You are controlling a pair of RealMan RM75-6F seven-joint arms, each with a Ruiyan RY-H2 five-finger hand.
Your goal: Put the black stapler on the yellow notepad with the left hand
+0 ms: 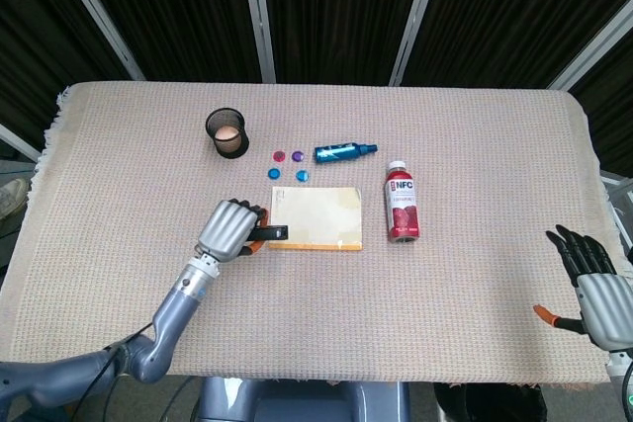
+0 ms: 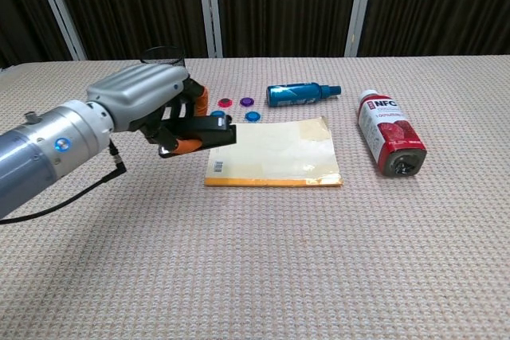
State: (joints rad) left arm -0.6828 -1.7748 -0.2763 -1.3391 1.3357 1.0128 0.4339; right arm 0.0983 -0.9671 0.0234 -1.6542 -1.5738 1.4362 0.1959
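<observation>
— What did the head view show at the table?

— The robot's grey metal left hand [image 1: 226, 228] was clamped around the black stapler [image 1: 269, 233], fingers curled over it, just off the left edge of the flat yellow notepad [image 1: 316, 217]. The stapler's tip reached over that edge. Whether it touched the pad could not be told from above. The red-labelled plastic bottle [image 1: 403, 204] lay on its side right of the notepad, well apart from it. Beyond the notepad's far edge sat four small round coloured discs [image 1: 288, 165] and a blue bottle lying on its side [image 1: 344, 152]; the black mesh cup [image 1: 227, 132] stood farther off to the far left. All rested on the beige woven tablecloth [image 1: 475, 145].

— And the other hand?

— The dark right hand [image 1: 593, 284] hung above the table near its right edge, far from the notepad, fingers apart and holding nothing.

— Did the chest view add anything?

— It showed the left hand [image 2: 155, 105] raised off the cloth, gripping the stapler [image 2: 205, 131] level, its front end hanging above the near-left corner of the notepad [image 2: 275, 153]. The mesh cup [image 2: 163, 55] was mostly hidden behind the hand. The red bottle [image 2: 389, 142] lay right of the notepad, and the blue bottle [image 2: 301, 94] beyond it. The right hand was out of that picture.
</observation>
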